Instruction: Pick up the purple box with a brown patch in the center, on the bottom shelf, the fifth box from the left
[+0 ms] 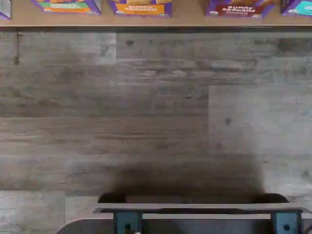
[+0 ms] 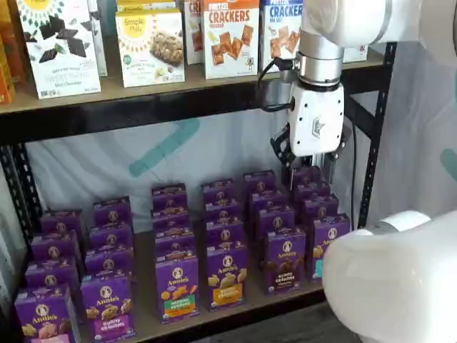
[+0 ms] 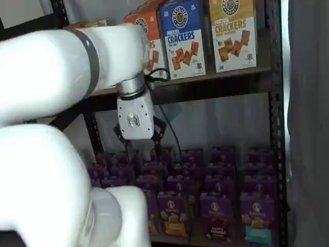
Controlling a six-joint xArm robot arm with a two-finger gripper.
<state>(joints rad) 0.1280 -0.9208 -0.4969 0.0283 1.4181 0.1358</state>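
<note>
The purple box with the brown patch (image 2: 284, 261) stands upright in the front row of the bottom shelf (image 2: 243, 309), between a purple box with an orange-yellow patch (image 2: 227, 276) and one with a teal patch (image 2: 325, 246). It shows in both shelf views (image 3: 217, 213) and in the wrist view (image 1: 229, 9) at the edge of the shelf board (image 1: 185, 20). My gripper (image 2: 312, 175) hangs above the boxes, higher than the brown-patch box and a little to its right. A gap shows between its black fingers, which hold nothing. It also shows in a shelf view (image 3: 140, 146).
Rows of similar purple boxes (image 2: 107, 307) fill the bottom shelf. The upper tier (image 2: 143, 107) carries cracker boxes (image 2: 230, 36). A black upright (image 2: 375, 136) stands at the right. White arm segments (image 2: 393, 286) (image 3: 56, 185) block the foreground. The wrist view shows grey wood floor (image 1: 156, 107) and the dark mount (image 1: 195, 219).
</note>
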